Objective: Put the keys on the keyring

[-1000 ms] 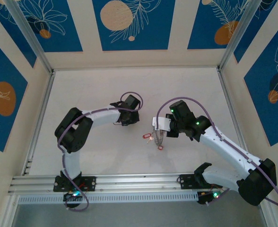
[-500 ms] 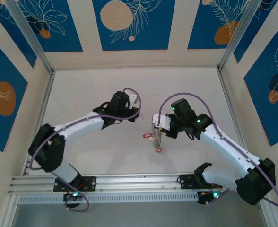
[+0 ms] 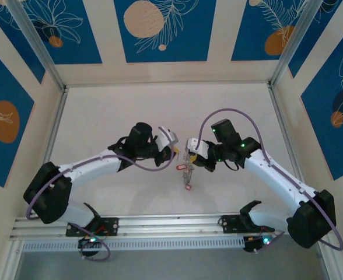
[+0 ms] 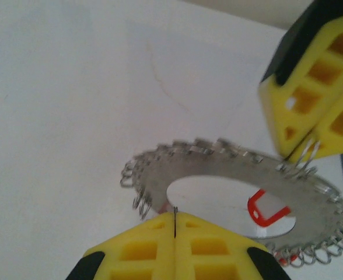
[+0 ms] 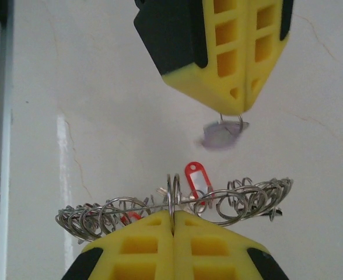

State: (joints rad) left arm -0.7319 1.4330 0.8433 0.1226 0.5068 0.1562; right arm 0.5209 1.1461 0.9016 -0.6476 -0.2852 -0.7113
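Above middle of worktop (image 3: 113, 111): keyring (image 5: 241, 195) is pinched by right gripper (image 5: 172, 224), small silvery key (image 5: 221, 134) clamped by left gripper (image 5: 241, 108) (thin hold). Key may be knocked loose if pushed askew.

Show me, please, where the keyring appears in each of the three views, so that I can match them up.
Top external: the keyring hangs mid-picture, nearly edge-on, at the tip of the right gripper.
Left wrist: the keyring lies right of centre, a toothed disc with its hole open to view.
Right wrist: the keyring runs edge-on across the lower middle.
Shared landmark: the right gripper, shut on its rim.
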